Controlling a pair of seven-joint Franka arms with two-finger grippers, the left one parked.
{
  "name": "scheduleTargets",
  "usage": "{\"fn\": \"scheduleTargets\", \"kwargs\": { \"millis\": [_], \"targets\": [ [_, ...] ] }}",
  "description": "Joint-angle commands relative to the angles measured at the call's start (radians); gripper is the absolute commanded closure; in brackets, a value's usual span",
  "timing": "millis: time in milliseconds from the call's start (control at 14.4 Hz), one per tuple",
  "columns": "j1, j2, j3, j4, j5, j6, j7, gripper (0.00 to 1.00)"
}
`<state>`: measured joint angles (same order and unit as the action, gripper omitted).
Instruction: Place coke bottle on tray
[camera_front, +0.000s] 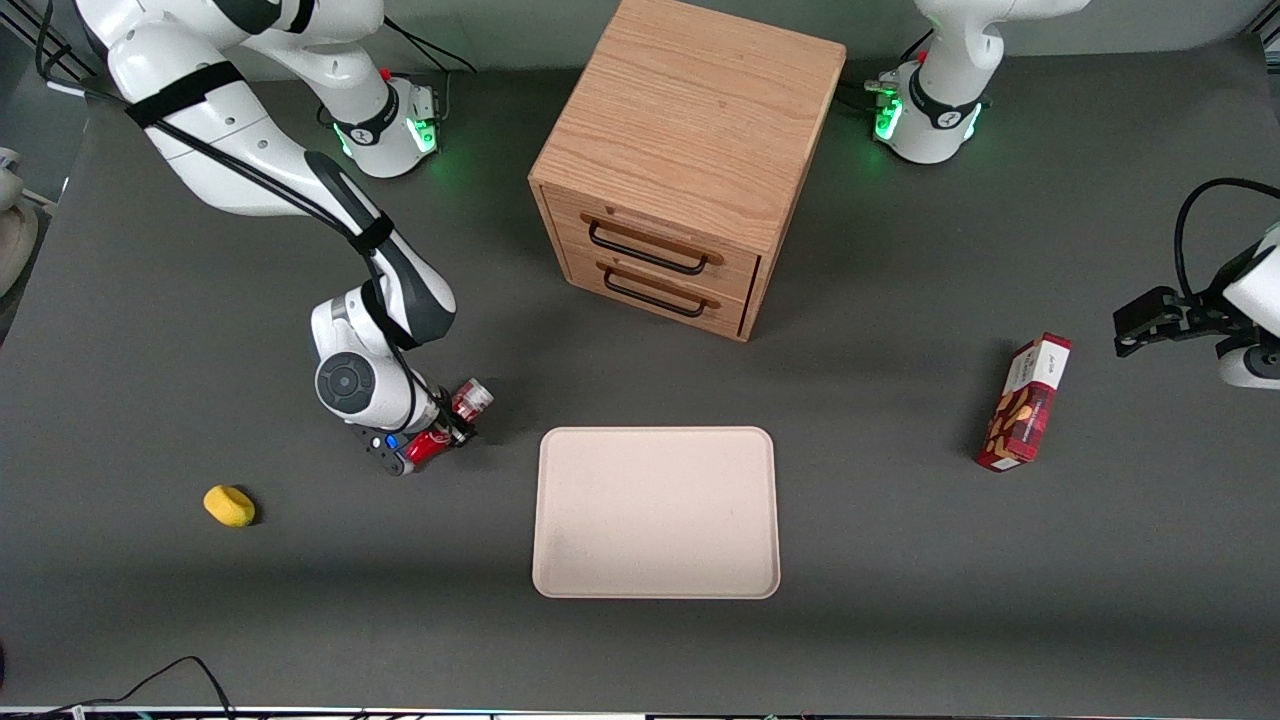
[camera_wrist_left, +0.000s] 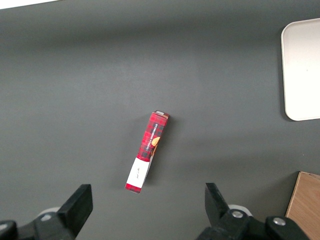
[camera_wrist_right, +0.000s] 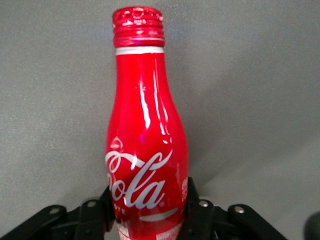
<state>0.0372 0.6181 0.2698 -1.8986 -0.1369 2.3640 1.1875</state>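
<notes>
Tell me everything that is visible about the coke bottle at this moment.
The coke bottle is a slim, glossy red bottle, metal by its look, with white script lettering, a ribbed red cap and a thin white ring under the cap. The gripper is closing on its lower body, one finger on each side. In the front view it is tilted, not upright, cap end pointing away from the tray, beside the tray's edge toward the working arm's end, and not yet over it. Whether it touches the table cannot be told.
</notes>
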Motion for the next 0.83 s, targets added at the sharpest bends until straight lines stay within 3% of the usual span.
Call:
{"fn": "scheduleTargets", "kwargs": {
  "millis": [0, 139, 278, 487, 765],
  "targets": [
    [0.012, -0.026, -0.007, -0.005, -0.035, 0.011, 0.027, 0.84],
    [0.010, -0.053, 0.000, 0.012, -0.081, -0.012, 0.018, 0.84],
    [0.010, -0.046, 0.003, 0.150, -0.154, -0.163, -0.026, 0.84],
    [0.026, 0.006, 0.012, 0.444, -0.153, -0.435, -0.214, 0.84],
    [0.085, 0.078, 0.046, 0.707, -0.153, -0.534, -0.452, 0.84]
  ]
}}
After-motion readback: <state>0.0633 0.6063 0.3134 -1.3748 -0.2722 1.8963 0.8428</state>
